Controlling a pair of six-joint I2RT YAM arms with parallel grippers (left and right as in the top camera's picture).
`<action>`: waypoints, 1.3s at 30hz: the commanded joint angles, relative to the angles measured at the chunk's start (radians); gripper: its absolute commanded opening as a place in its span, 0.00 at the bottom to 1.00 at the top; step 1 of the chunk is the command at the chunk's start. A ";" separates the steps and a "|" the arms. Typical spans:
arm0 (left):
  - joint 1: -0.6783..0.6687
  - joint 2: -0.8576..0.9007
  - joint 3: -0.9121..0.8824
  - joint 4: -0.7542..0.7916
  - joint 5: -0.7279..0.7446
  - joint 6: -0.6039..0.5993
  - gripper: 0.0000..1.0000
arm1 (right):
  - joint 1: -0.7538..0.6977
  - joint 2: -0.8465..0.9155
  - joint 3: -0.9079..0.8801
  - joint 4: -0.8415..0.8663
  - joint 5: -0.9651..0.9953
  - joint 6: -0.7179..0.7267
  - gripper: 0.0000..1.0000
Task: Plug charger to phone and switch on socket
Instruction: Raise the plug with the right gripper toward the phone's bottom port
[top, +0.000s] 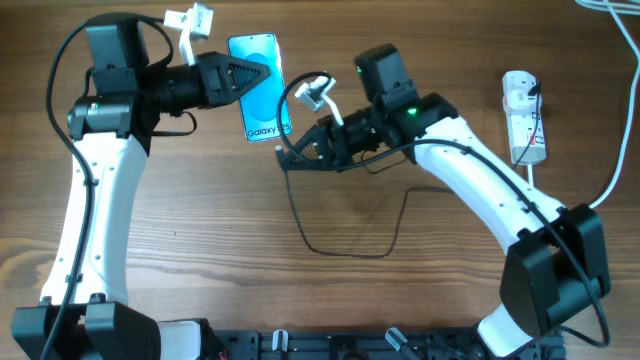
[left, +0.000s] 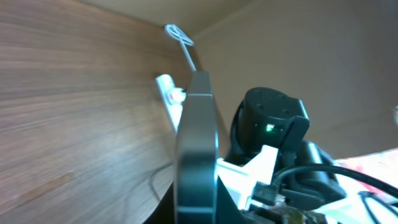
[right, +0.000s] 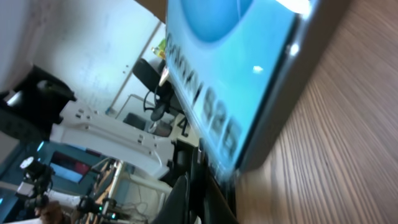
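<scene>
Now left fingers (top: 246, 72) grip the phone (top: 263, 112), right fingers (top: 303, 150) the charger (top: 350, 254).

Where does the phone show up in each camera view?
Overhead: phone upper centre-left, screen facing the camera.
Left wrist: phone edge-on, a dark vertical slab at centre.
Right wrist: phone fills the top, screen lettering close up.
Shared landmark: the wooden table, seen in all three.

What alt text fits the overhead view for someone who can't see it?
The left tool pinches a slim smartphone with a light blue screen, while the right tool, shut on the tip of a thin black charger cable, sits just off the phone's bottom end. A small white power strip lies to the right, untouched.
</scene>
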 joint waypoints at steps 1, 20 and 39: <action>0.027 -0.011 0.010 0.072 0.125 -0.089 0.04 | 0.009 -0.013 0.006 0.114 -0.061 0.209 0.05; 0.094 -0.011 0.010 0.098 0.249 -0.154 0.04 | 0.007 -0.013 0.006 0.318 -0.137 0.286 0.04; 0.094 -0.011 0.009 0.097 0.227 -0.152 0.04 | 0.008 -0.013 0.006 0.319 -0.138 0.286 0.04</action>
